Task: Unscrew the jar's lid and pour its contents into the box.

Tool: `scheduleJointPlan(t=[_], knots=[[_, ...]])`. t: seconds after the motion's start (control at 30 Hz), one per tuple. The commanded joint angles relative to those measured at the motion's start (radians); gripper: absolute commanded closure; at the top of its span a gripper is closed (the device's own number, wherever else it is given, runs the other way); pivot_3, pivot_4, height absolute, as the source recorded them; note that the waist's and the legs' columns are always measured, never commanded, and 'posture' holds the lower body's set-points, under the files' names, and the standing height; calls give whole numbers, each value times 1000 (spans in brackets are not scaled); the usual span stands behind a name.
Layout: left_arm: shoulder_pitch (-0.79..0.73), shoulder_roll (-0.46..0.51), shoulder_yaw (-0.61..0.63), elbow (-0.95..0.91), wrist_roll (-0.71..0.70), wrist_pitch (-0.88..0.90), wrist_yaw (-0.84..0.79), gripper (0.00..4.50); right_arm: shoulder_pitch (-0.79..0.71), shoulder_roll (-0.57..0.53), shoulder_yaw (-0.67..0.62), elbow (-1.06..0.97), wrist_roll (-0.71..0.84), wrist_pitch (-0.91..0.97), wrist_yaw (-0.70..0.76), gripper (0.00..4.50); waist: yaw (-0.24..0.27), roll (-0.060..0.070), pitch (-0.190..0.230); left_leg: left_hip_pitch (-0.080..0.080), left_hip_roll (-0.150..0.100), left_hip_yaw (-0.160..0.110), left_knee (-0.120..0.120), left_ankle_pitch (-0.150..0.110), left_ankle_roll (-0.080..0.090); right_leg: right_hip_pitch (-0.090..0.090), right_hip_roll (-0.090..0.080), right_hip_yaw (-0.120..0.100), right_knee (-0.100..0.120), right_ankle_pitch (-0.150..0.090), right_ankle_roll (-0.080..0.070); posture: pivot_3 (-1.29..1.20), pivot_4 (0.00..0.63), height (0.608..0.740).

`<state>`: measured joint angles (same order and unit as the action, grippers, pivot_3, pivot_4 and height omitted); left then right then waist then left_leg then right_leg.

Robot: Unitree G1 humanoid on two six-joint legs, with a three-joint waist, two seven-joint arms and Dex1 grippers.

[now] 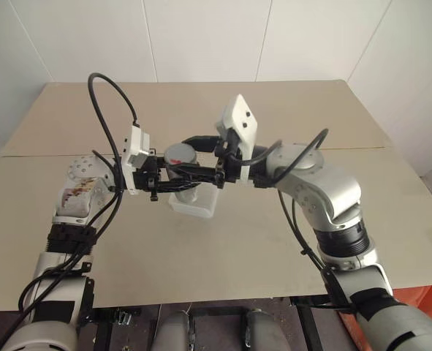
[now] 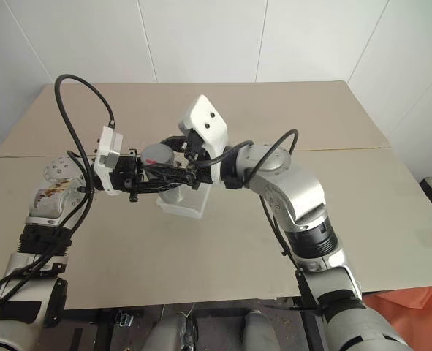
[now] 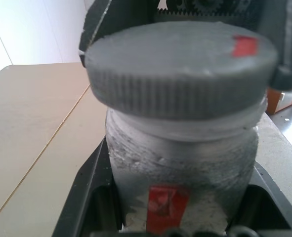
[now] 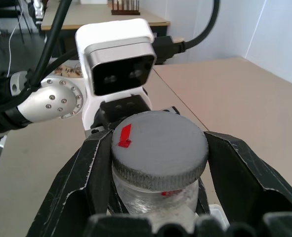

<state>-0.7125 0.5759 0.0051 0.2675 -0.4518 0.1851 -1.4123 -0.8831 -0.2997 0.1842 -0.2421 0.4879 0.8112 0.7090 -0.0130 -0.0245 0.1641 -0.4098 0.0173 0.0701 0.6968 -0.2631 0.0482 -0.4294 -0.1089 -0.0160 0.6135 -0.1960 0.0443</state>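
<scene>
Both arms rise from the near edge of the scene and meet above the middle of the tabletop point(image 1: 289, 241).

Left tool point(image 1: 173, 179): pointed level toward the robot's right, fingers clamped around the body of the jar point(image 3: 180, 163). In the left wrist view the two black fingers point(image 3: 86, 197) press against the jar's sides, near its base. The jar is held upright in the air, above the tabletop. A red-orange patch point(image 3: 163, 207) shows on the jar wall between the fingers. The glass looks clouded; its contents cannot be made out.

Lid point(image 4: 158, 148): grey, round, ribbed on its rim, seated on the jar mouth. A small red mark point(image 4: 123, 136) sits on its top face. A narrow band of clear thread shows between the lid rim and the jar shoulder in the left wrist view.

Box point(image 1: 194, 203): translucent white, resting on the tabletop directly beneath the held jar, partly hidden by the two tools. Whether anything lies in it cannot be told.

Right tool point(image 4: 158, 163): pointed level toward the robot's left, closed on the lid. In the right wrist view its two black fingers point(image 4: 239, 173) bracket the lid rim on opposite sides and touch it. The white camera housing point(image 1: 239, 121) on the right wrist stands above the jar.
</scene>
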Motion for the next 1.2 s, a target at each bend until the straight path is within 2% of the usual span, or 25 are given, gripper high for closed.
scheduleJointPlan(t=[0.03, 0.23, 0.47, 0.67, 0.83, 1.07, 1.13, 1.2], knots=[[1, 1, 12, -40, -12, -15, 1, 2535, -23, -19, -74, -45, 37, 28, -22, 1728, 0, 0, 0, 0, 0, 0, 0, 0, 0, 0, 0, 0, 0, 0, 0, 0, 150, 740], [50, 53, 86, -81, -59, 60, 50, 2535, 55, -118, -139, -140, -29, 55, -132, 1728, 0, 0, 0, 0, 0, 0, 0, 0, 0, 0, 0, 0, 0, 0, 0, 0, 150, 740], [18, 84, 97, -82, -93, 126, 41, 2535, 275, -196, -147, -172, -152, -50, -217, 1728, 2, 0, 0, 0, 0, 0, 0, 0, 0, 0, 0, 0, 0, 0, 0, 0, 150, 740], [-33, 59, 71, -37, -67, 102, 46, 2535, 439, -190, -140, -62, -242, -195, -240, 1728, 2, 0, 0, 0, -1, 0, 0, 0, 0, 1, 0, 0, -1, 0, 0, 0, 150, 740], [-66, 32, 62, 19, -40, 60, 58, 2535, 460, -163, -132, 41, -289, -286, -250, 1728, -5, 0, 0, 2, -1, 0, -1, 0, 0, 2, 0, 1, -1, 0, 0, 0, 150, 740], [-37, 9, 52, -26, -34, 48, 68, 2535, 502, -147, -111, 72, -308, -281, -234, 1728, -1, 0, 0, 1, 0, 0, -1, 0, 0, 2, 0, 1, -2, 0, 0, 0, 150, 740], [-24, 8, 53, -39, -36, 48, 74, 2535, 505, -150, -99, 80, -316, -252, -230, 1016, 0, 0, 0, 1, 0, 0, -1, 0, 0, 2, 0, 1, -1, 0, 0, 0, 150, 740], [-12, 9, 53, -47, -36, 44, 78, 2535, 502, -145, -90, 94, -319, -233, -224, 529, 0, 0, 0, 2, 0, 0, -1, 0, 0, 2, 0, 1, -1, 0, 0, 0, 150, 740]])
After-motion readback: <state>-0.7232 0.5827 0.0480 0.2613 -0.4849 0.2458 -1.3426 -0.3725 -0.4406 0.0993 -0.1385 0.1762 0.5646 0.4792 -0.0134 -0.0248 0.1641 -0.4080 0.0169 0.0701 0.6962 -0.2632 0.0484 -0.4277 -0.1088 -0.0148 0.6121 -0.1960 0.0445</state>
